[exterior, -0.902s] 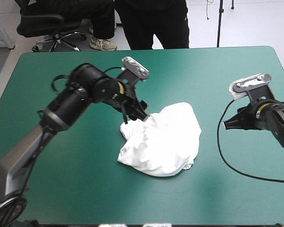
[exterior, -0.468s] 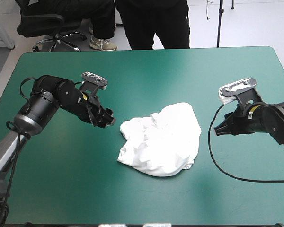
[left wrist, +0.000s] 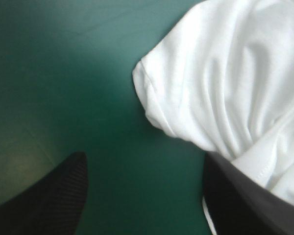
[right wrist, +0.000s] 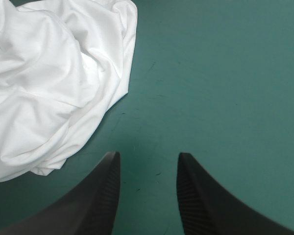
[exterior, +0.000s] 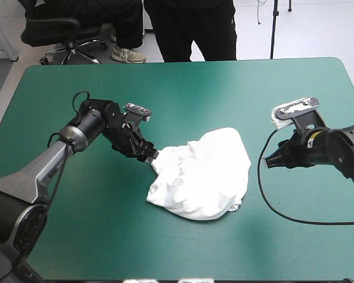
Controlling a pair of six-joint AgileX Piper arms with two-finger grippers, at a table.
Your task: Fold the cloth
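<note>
The white T-shirt [exterior: 202,174] lies as a crumpled heap at the middle of the teal-green table. My left gripper [exterior: 148,155] is low at the heap's left edge, fingers open. In the left wrist view the T-shirt [left wrist: 235,93] bulges ahead of the left gripper [left wrist: 144,188], and a fold of it rests against one black finger [left wrist: 245,205]. My right gripper [exterior: 270,161] hovers open to the right of the heap, apart from it. In the right wrist view the T-shirt [right wrist: 49,83] lies ahead and to one side of the right gripper [right wrist: 148,169], with bare cover between its fingers.
Bare teal-green cover [exterior: 106,236] surrounds the heap on all sides. The table's far edge [exterior: 183,62] runs behind the heap.
My left gripper had drawn back to the left from the heap and has now come back to its left edge, lower down. The right gripper moved slightly toward the heap. The T-shirt has not shifted.
</note>
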